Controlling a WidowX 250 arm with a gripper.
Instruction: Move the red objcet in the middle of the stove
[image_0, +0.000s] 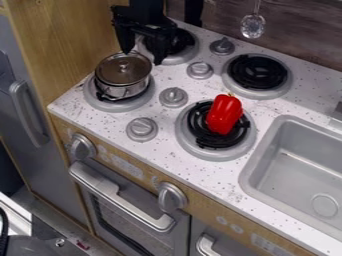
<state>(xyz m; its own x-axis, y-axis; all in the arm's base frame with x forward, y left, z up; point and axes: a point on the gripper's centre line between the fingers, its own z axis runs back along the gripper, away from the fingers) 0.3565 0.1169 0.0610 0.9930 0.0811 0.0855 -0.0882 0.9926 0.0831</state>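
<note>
The empty gripper (141, 56) has wide jaws near the pot (123, 75). Grabbing seems first: it must go over the red pepper (224, 114) and squeeze.

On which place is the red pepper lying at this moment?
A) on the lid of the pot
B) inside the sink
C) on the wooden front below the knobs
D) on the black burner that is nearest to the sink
D: the red pepper lies on the black coil of the burner just beside the sink.
</note>
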